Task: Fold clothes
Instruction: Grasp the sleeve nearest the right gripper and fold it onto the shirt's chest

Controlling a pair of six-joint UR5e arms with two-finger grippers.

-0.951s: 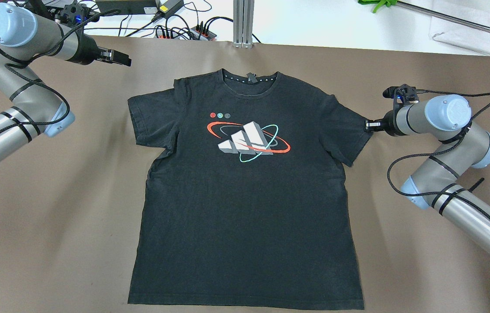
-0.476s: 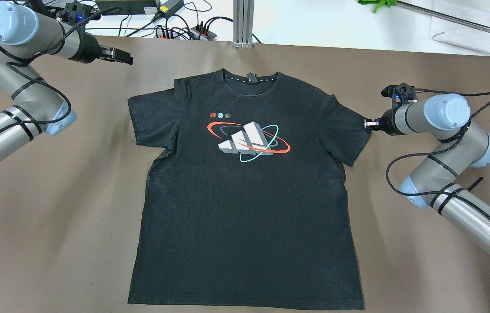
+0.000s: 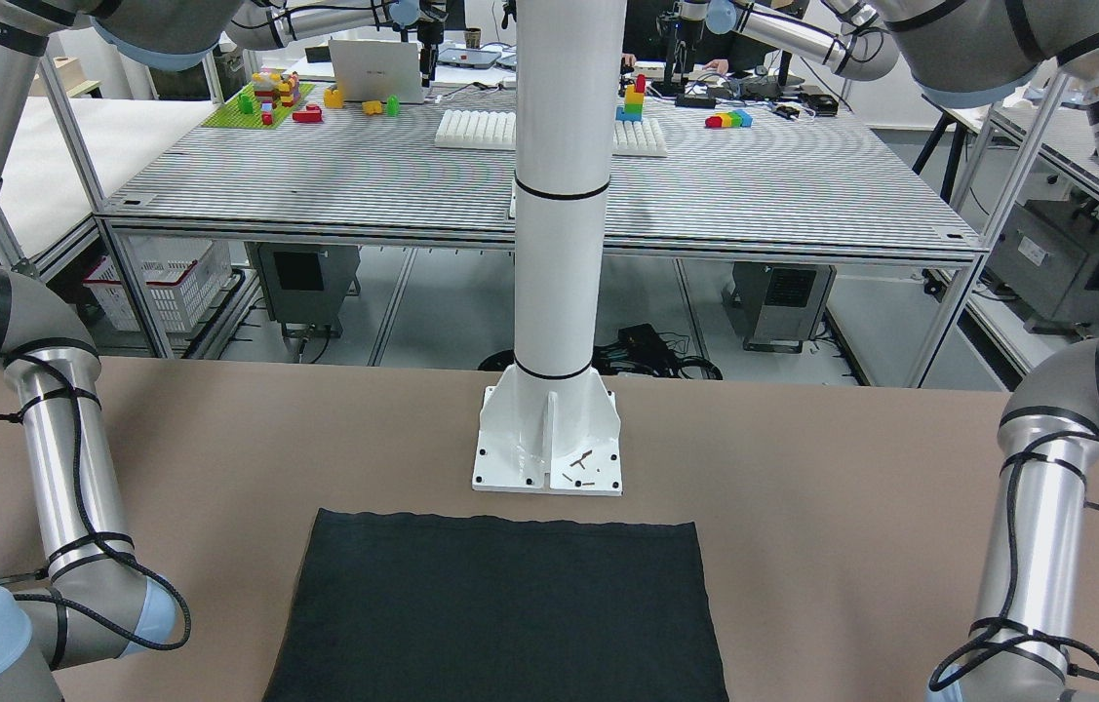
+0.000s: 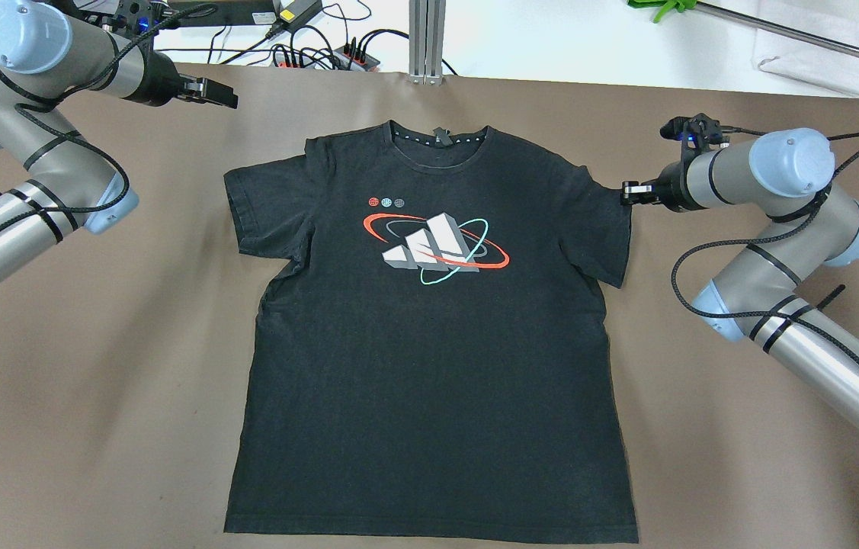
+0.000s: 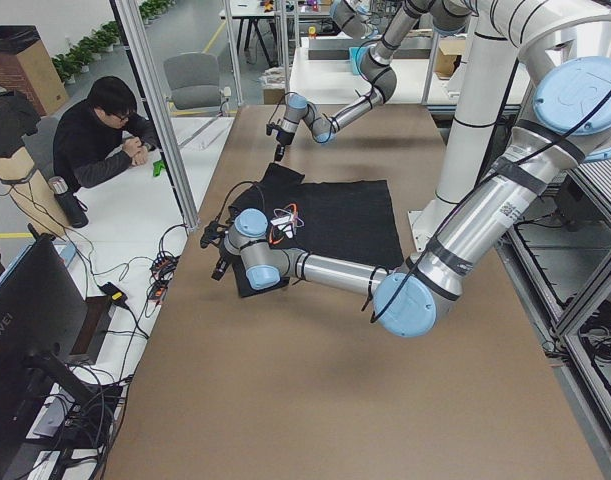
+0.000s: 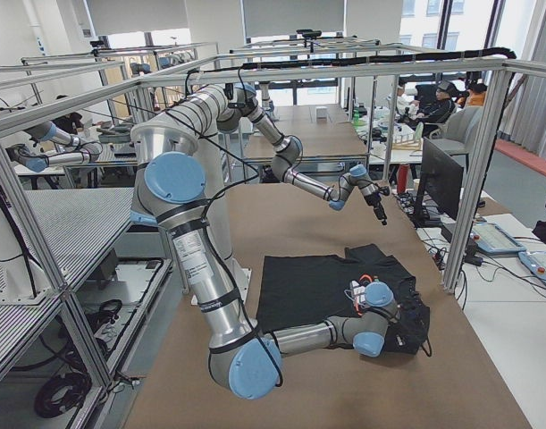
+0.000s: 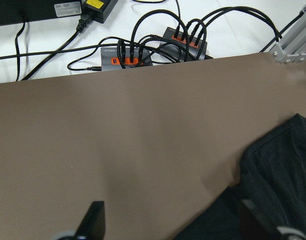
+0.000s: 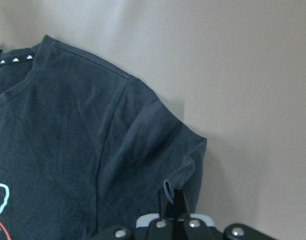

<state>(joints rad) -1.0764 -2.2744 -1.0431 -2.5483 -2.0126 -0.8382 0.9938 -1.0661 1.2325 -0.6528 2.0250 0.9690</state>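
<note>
The shirt (image 4: 429, 343) lies flat and face up in the middle of the table (image 4: 94, 381), print (image 4: 435, 248) showing, collar toward the far edge. Its bottom hem sits at the near edge, just in front of the pole base (image 3: 549, 450). Spread out like that, both sleeves are exposed, which I take to be the reason for starting at a sleeve.

The right gripper (image 4: 625, 194) is at the outer edge of the right sleeve (image 4: 600, 229), raised a little above the table and coming in from the side. In the right wrist view its fingers (image 8: 182, 206) are pressed together with a small curl of sleeve cloth pinched up between them, so I read it as closed on the shirt. Only the hem is caught, not a deep bite. Holding the outermost edge makes sense to me, since it lets the sleeve be carried inward over the chest.

The left gripper (image 4: 227, 97) hangs over bare table toward the far left corner, apart from the left sleeve (image 4: 261, 206). Its fingers (image 7: 92, 220) are spread wide in its wrist view and hold nothing, and the shirt (image 7: 278, 175) shows off to one side (the power strips beyond the far edge show too). I judge it is parked clear and ready to drop onto its own sleeve.
</note>
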